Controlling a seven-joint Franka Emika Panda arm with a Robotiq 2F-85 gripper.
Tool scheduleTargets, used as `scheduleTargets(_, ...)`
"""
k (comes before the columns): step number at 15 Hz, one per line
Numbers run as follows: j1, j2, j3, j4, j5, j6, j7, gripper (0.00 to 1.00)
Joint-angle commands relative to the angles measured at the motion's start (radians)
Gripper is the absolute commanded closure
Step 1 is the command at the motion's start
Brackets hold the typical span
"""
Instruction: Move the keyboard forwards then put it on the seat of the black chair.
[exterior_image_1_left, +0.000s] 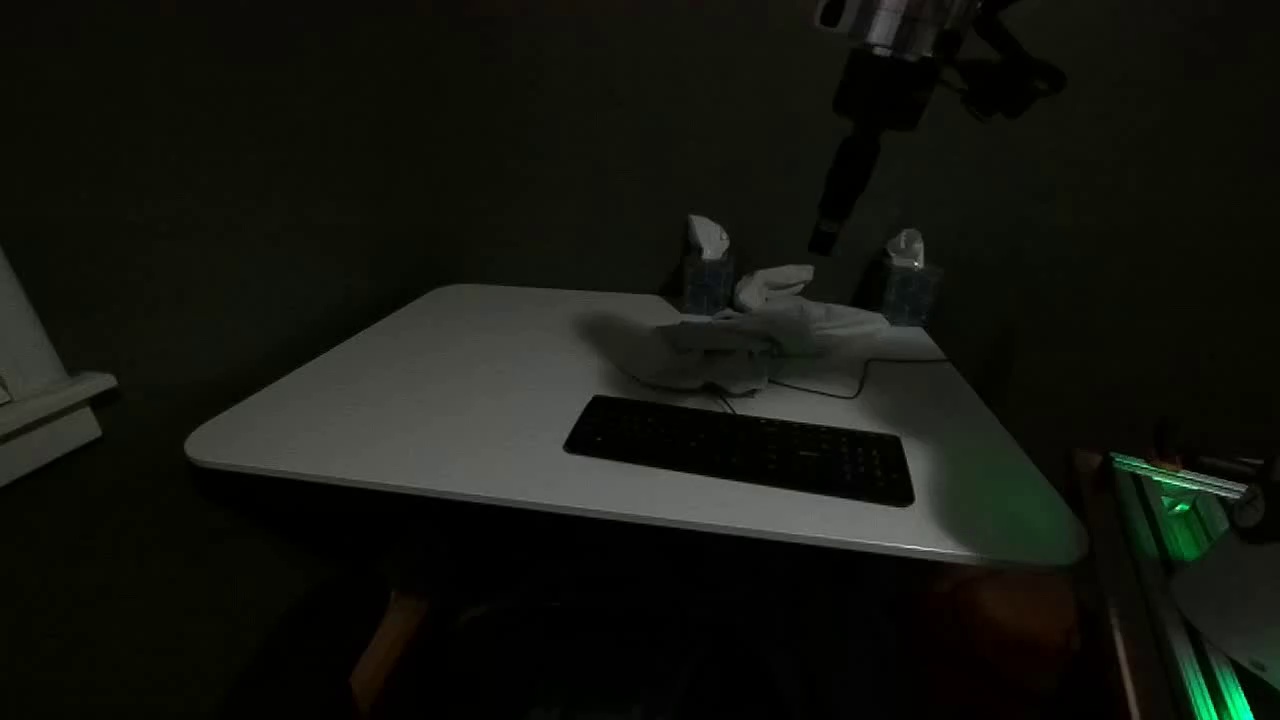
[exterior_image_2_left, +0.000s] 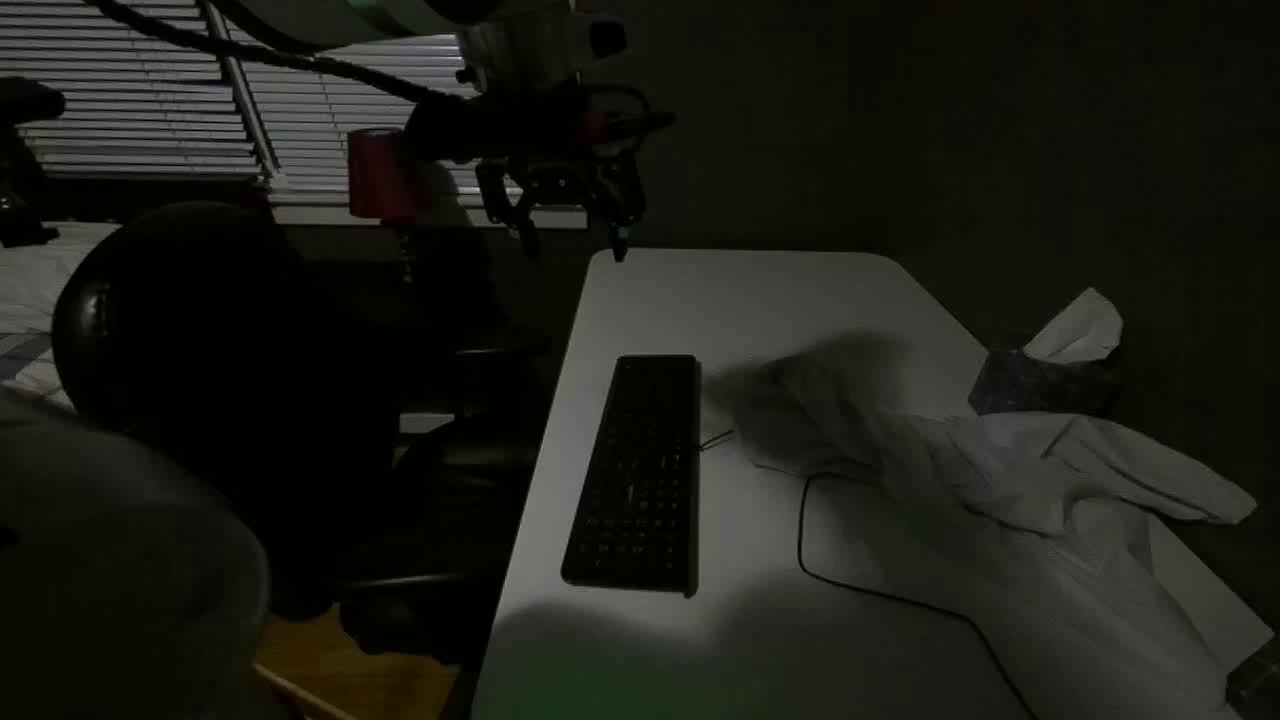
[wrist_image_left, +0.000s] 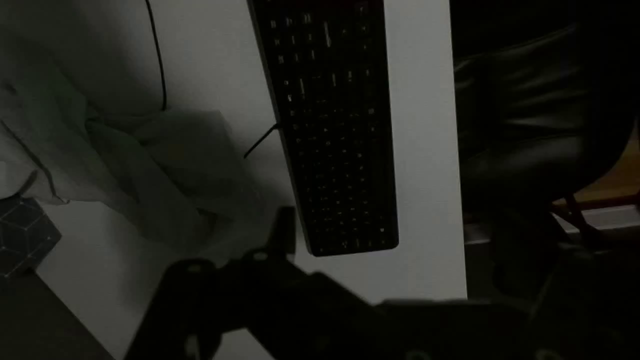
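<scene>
The flat black keyboard (exterior_image_1_left: 740, 450) lies on the white table (exterior_image_1_left: 400, 400), close to its long edge; it also shows in an exterior view (exterior_image_2_left: 640, 470) and in the wrist view (wrist_image_left: 335, 135). The black chair (exterior_image_2_left: 450, 490) stands beside that edge and shows dark at the right of the wrist view (wrist_image_left: 530, 115). My gripper (exterior_image_2_left: 575, 250) is open and empty, high above the table; it shows edge-on in an exterior view (exterior_image_1_left: 823, 242). In the wrist view one finger of my gripper (wrist_image_left: 425, 230) shows left of the keyboard's end; the other blends into the dark.
A crumpled grey-white cloth (exterior_image_1_left: 780, 330) lies behind the keyboard, with a thin black cable (exterior_image_2_left: 880, 595) running from under it. Tissue boxes (exterior_image_1_left: 708, 285) (exterior_image_1_left: 912, 295) stand at the table's far side. A red lamp (exterior_image_2_left: 380, 175) stands beyond the chair.
</scene>
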Motion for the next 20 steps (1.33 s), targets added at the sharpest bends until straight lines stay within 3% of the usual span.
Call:
scheduleTargets(1,0.002,0.0,-0.001,0.002,0.0,-0.003,0.001,0.0)
scheduleTargets(6,0.002,0.0,-0.001,0.002,0.0,-0.003,0.001,0.0)
scheduleTargets(7,-0.032,0.025,0.008,0.008,-0.009,0.043,0.065,0.0)
scheduleTargets(10,-0.076,0.121,-0.067,0.039,0.045,0.147,0.099,0.0)
scheduleTargets(14,-0.154,0.29,-0.117,0.059,0.066,0.263,0.17,0.0)
scheduleTargets(17,-0.185,0.416,-0.114,0.064,0.086,0.304,0.268,0.0)
scheduleTargets(20,-0.174,0.53,-0.114,0.082,0.152,0.361,0.379,0.0)
